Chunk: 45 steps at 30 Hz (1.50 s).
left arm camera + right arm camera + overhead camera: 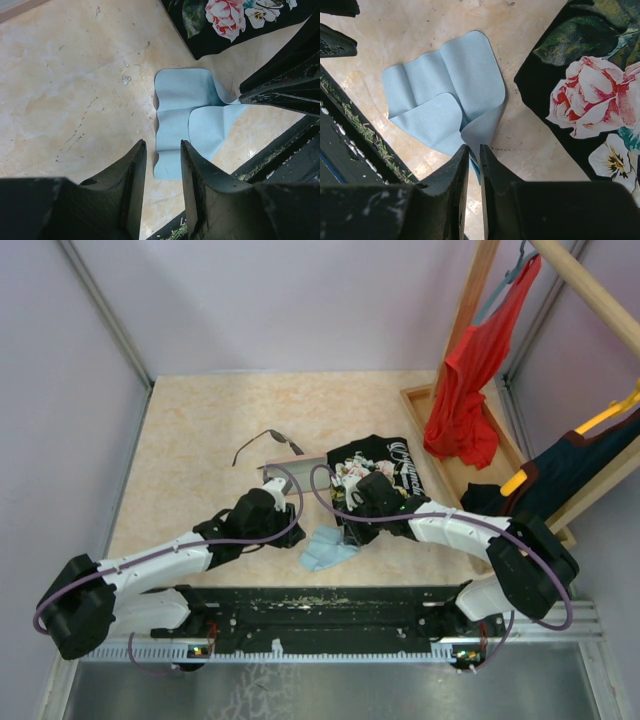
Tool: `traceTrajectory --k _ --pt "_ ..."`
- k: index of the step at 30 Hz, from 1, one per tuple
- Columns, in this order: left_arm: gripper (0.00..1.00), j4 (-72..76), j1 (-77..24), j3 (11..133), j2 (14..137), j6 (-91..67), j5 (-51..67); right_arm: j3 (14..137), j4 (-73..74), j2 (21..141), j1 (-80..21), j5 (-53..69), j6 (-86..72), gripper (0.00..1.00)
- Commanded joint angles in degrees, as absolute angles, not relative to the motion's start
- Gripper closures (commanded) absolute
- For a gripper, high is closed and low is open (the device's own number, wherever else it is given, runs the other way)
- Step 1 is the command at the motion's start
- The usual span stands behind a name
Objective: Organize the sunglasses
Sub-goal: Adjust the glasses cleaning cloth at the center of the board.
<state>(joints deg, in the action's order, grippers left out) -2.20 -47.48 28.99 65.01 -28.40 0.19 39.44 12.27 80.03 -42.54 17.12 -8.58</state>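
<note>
The sunglasses [280,440], thin and dark-framed with their arms spread, lie on the table beyond both arms and away from both grippers. A light-blue cloth [325,548] lies creased near the front edge. My right gripper [474,147] is shut on one lifted corner of that cloth [445,85]. My left gripper [163,147] hovers open over the cloth's [180,95] opposite edge, with nothing between its fingers. The left wrist view shows the right gripper [280,90] pinching the raised corner. In the top view the left gripper [275,520] and right gripper [347,527] flank the cloth.
A black floral-print fabric [385,468] lies just behind the cloth, with a pale flat piece [298,468] at its left. A wooden rack and tray [440,400] holding a red garment [465,390] stand at the right. The black rail [330,605] runs along the near edge.
</note>
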Motion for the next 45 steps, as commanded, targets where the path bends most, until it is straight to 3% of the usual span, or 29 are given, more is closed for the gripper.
traceTrajectory --k 1,5,30,45 --pt "0.61 -2.07 -47.53 28.48 64.78 -27.85 -0.26 41.61 9.12 80.2 -42.01 18.46 -8.26 0.9" --pt "0.6 -2.07 -47.53 28.33 64.78 -27.76 -0.69 41.21 8.72 79.54 -42.03 18.9 -8.39 1.0" --pt "0.6 0.0 -47.07 32.87 70.68 -25.02 0.61 23.13 -0.25 55.14 -42.06 2.37 -28.9 1.0" --pt "0.43 2.84 -47.15 40.34 80.31 -20.19 3.63 18.94 6.65 53.09 -42.03 -9.24 -41.72 1.0"
